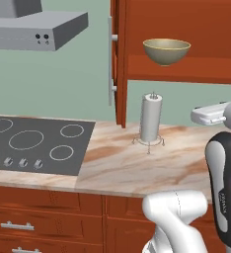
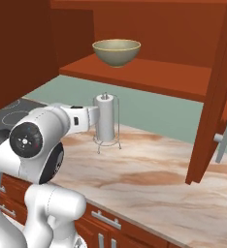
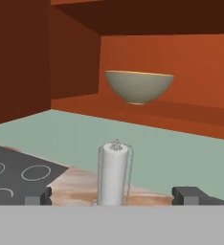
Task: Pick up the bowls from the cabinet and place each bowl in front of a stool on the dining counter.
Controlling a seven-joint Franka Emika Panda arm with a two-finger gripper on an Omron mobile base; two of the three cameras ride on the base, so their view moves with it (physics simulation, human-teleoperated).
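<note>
An olive-tan bowl [image 1: 166,51] [image 2: 116,52] [image 3: 139,86] with a pale yellow rim stands upright on the shelf of the open red-brown cabinet [image 1: 186,69] [image 2: 154,80]. In the hand view my gripper [image 3: 114,197] is open, its two dark fingertips [image 3: 189,194] wide apart with nothing between them. It sits below the shelf and some way short of the bowl, facing it. The white hand [image 1: 210,114] [image 2: 81,118] reaches out over the marble counter. The stool and the dining counter are out of view.
A paper towel roll on a wire holder [image 1: 151,118] [image 2: 105,123] [image 3: 113,172] stands between my hand and the wall, under the bowl. Cabinet doors [image 1: 118,64] [image 2: 217,97] hang open on both sides. A black cooktop [image 1: 33,143] and grey hood [image 1: 33,29] lie left.
</note>
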